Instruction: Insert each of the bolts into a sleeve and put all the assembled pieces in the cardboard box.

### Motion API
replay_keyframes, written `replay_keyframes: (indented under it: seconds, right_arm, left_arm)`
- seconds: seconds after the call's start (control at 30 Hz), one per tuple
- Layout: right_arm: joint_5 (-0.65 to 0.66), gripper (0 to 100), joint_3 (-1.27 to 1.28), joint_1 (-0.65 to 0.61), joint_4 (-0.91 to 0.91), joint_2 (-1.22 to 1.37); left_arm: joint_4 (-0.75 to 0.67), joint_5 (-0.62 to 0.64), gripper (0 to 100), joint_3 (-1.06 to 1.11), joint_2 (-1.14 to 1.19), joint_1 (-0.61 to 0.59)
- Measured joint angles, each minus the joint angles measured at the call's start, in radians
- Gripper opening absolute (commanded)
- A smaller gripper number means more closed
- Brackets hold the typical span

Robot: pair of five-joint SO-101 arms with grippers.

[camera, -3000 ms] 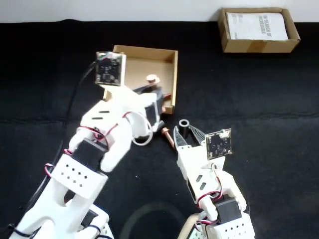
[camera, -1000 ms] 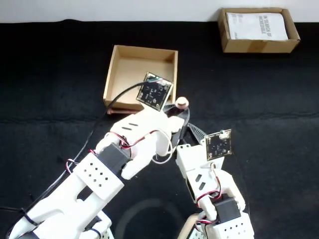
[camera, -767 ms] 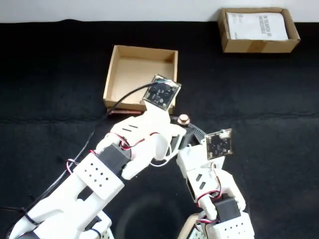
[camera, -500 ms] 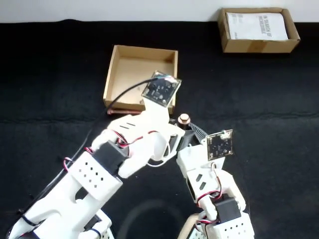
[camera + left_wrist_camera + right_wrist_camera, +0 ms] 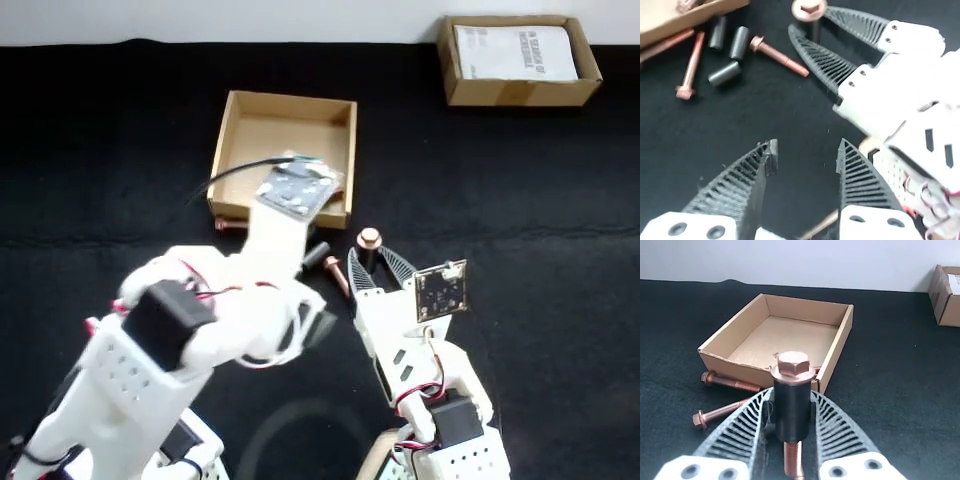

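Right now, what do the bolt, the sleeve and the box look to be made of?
Bolt: metal, going by the coppery, slightly glossy finish and the formed hex head; possibly only plated.
Sleeve: smooth dark cylinder with a dull sheen; it could be blackened metal or plastic, the look leaves it open.
Box: plain brown cardboard, matte, with raw cut edges along the rim.

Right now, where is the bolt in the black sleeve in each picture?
High view: sleeved bolt in the right gripper, near the cardboard box's corner.
Left wrist view: in the right gripper, beyond loose bolts.
Right wrist view: upright in the right gripper.
Shared landmark: the cardboard box.
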Motion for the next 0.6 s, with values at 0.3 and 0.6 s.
replay_keyframes:
  seconds: [0.3, 0.6]
  right_arm:
    - [0.150, 0.8, -0.034, -0.055, 0.000, 0.000]
    - [0.236, 0.8, -0.187, -0.074, 0.000, 0.097]
  left_arm:
    - [-0.025, -0.002, 1, -0.009, -0.239, -0.193]
    - [-0.026, -0.002, 1, 0.163, -0.517, -0.499]
